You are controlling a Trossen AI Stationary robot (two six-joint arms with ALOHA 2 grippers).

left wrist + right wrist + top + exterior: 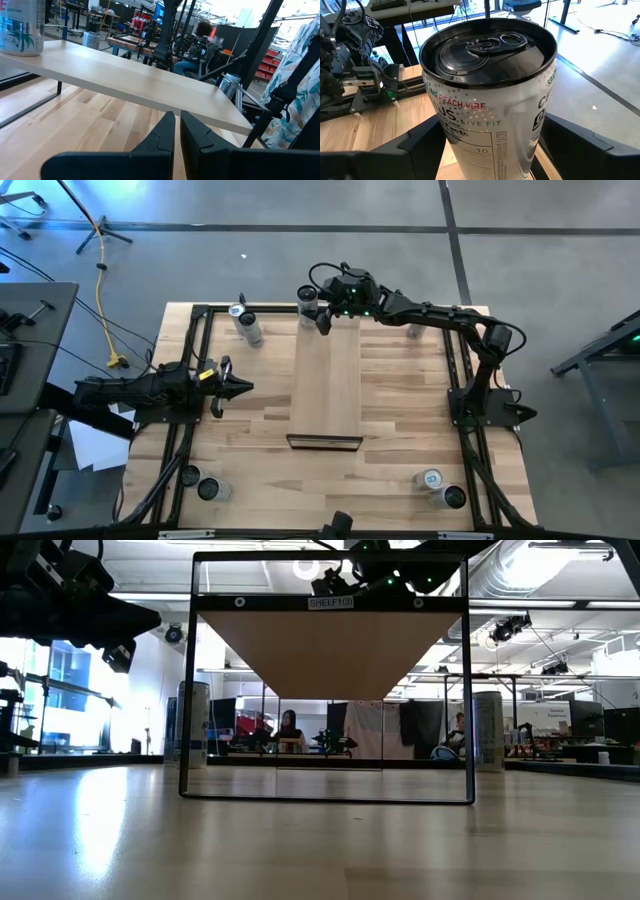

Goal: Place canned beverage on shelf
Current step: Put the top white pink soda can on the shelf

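From above, the right gripper (318, 312) holds an upright white slim drink can with dark lid (309, 302) at the twelve-o'clock end of the long pale wooden shelf (326, 385). The left gripper (243, 387) waits at nine o'clock, fingers pressed together. In the right wrist view, the can (490, 95) stands between widely parted fingers (575, 145).

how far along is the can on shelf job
Nearly done. The can stands upright at the far end of the shelf. In hand: the right gripper is around it, fingers spread on either side in the right wrist view; whether they grip or have let go isn't clear. Left: pulling that gripper away. The left gripper waits shut beside the shelf.
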